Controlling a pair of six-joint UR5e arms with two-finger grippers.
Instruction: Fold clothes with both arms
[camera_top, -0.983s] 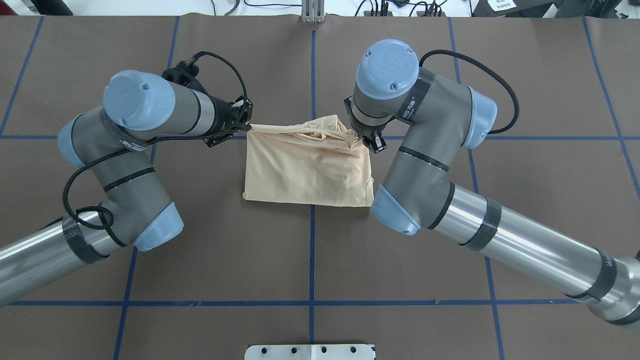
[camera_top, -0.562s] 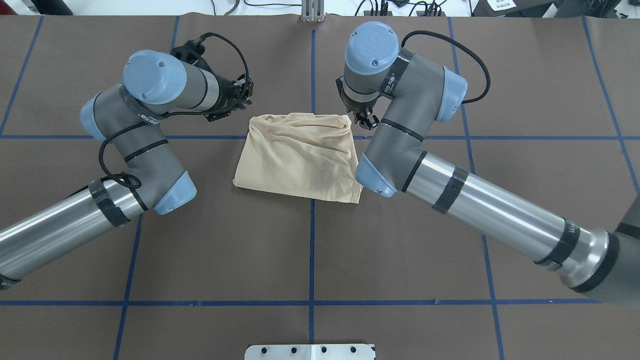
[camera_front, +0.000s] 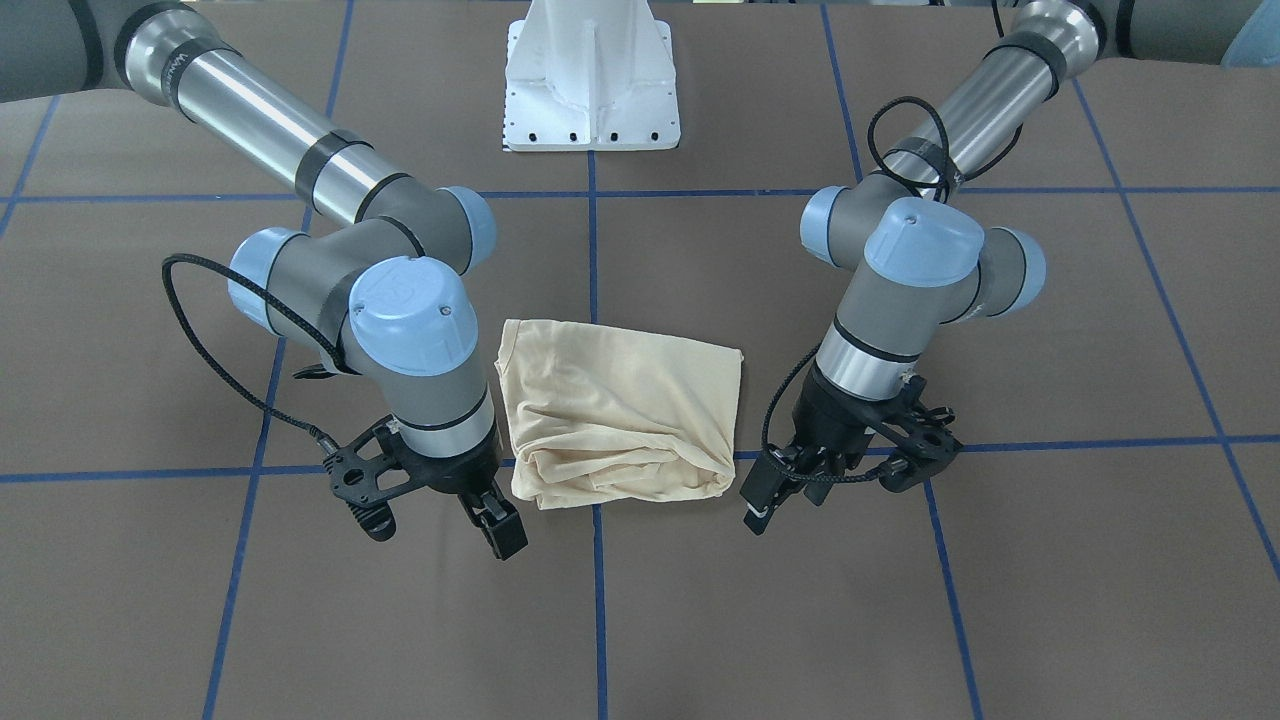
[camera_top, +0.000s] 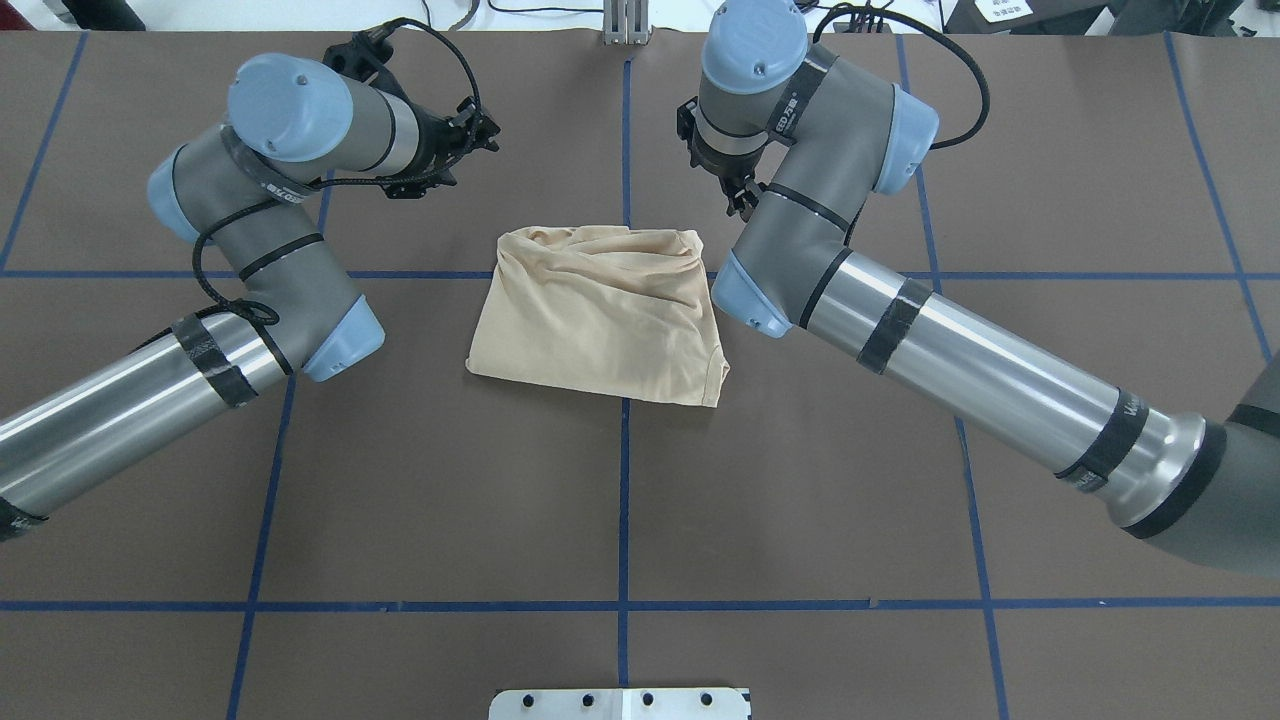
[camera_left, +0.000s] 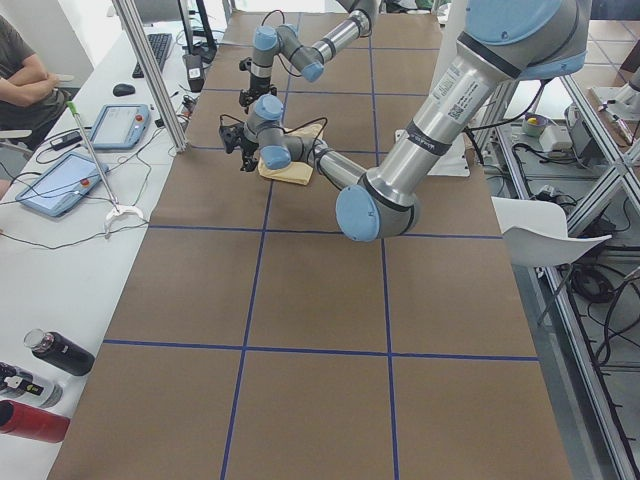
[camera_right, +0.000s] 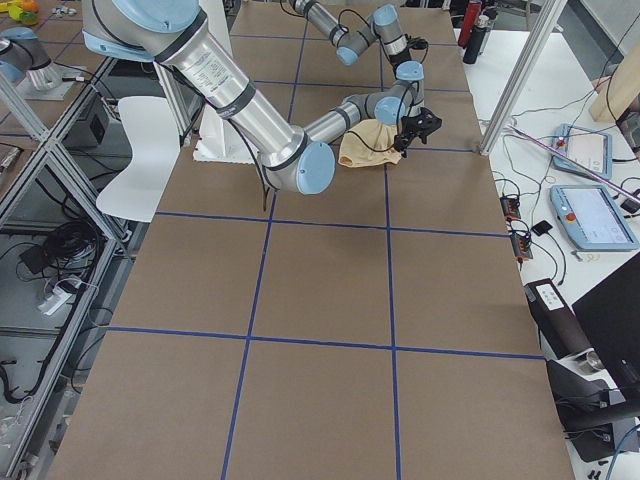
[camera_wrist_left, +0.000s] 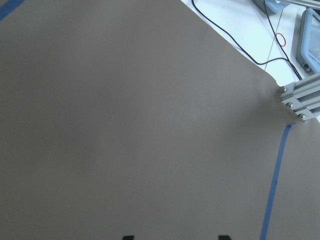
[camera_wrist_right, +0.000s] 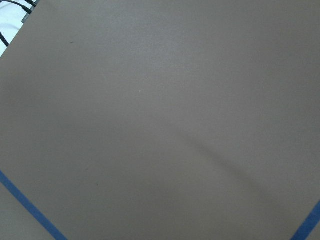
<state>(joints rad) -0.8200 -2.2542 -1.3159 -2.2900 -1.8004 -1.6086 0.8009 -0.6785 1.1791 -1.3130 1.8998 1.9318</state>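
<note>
Hovering clear of the folded T-shirt (camera_top: 600, 320) lying on the desk (camera_top: 400, 480), the left end effector (camera_top: 478, 135) is gaping and the right end effector (camera_top: 742, 195) is wide open too; likely another fold is coming, needing fresh corner grasps.

From overhead, the right gripper (camera_top: 742, 196) is mostly buried under its own wrist. Only a black stub shows, so how its jaws stand cannot be told from above, and its fingers lie outside its wrist camera's view. The left gripper (camera_top: 470, 132) is half masked by its forearm. In its wrist view only two dark fingertips (camera_wrist_left: 128, 237) peek over the bottom edge — the rest is cut off. The T-shirt (camera_top: 600, 320) loses its edge nearest the right gripper beneath the blue elbow cap (camera_top: 745, 295) of the right arm (camera_top: 1000, 400), and whatever lies inside its folds is hidden. In both side views the grippers are too small to read. The right arm and the left arm (camera_top: 100, 430) both run off the picture's edge — away from their grippers.
</note>
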